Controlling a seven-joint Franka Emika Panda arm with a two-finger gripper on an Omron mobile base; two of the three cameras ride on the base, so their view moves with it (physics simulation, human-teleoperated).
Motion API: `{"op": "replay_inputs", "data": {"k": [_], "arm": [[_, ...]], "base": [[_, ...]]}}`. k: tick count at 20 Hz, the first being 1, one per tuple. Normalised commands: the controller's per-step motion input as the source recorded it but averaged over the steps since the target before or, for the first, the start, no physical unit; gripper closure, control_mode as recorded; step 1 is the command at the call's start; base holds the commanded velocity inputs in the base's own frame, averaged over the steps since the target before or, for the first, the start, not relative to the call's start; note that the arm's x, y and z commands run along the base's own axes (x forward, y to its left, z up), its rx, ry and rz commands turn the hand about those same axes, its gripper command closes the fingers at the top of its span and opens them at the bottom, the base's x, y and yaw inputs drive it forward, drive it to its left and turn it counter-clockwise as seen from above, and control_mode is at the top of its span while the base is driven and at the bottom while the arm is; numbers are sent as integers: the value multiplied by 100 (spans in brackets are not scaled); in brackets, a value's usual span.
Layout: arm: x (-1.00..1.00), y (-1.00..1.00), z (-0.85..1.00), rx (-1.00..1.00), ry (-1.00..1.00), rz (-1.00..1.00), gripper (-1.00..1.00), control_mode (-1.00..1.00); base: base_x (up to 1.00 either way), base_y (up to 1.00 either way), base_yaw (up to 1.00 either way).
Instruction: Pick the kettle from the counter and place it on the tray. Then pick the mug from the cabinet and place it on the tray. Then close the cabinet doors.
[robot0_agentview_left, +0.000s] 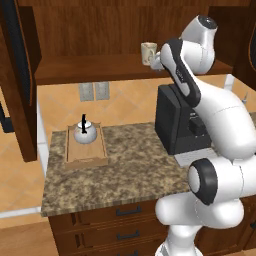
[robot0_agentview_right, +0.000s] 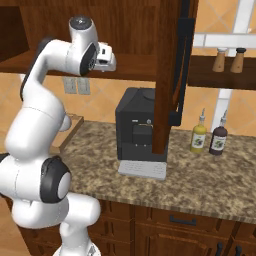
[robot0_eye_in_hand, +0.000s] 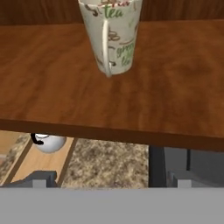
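The kettle (robot0_agentview_left: 84, 132) is already set on the tray (robot0_agentview_left: 86, 156). The mug (robot0_eye_in_hand: 112, 35) stands upright on the cabinet shelf (robot0_eye_in_hand: 175, 87), its handle turned toward the spread, empty end effector (robot0_eye_in_hand: 111, 180). The body should be straddled squarely before closing.

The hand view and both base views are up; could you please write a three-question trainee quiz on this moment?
1. True or false: the kettle sits on the tray.
2. Where does the mug stand? A) on the counter B) on the cabinet shelf C) on the tray
3. Fill in: the gripper is ____, its fingers short of the mug.

Key: 1 true. 2 B, upright on the shelf, handle towards the hand camera. 3 open.
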Motion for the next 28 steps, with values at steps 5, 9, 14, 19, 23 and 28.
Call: {"op": "replay_inputs", "data": {"k": [5, 9, 14, 19, 23, 28], "arm": [[63, 7, 9, 0, -3, 0, -100, -100], [81, 10, 14, 0, 0, 0, -100, -100], [42, 0, 8, 0, 0, 0, -100, -100], [16, 0, 0, 0, 0, 0, -100, -100], [22, 0, 0, 0, 0, 0, -100, -100], [29, 10, 0, 0, 0, 0, -100, -100]], "base": [[0, 0, 0], [0, 0, 0], [0, 0, 0], [0, 0, 0], [0, 0, 0], [0, 0, 0]]}}
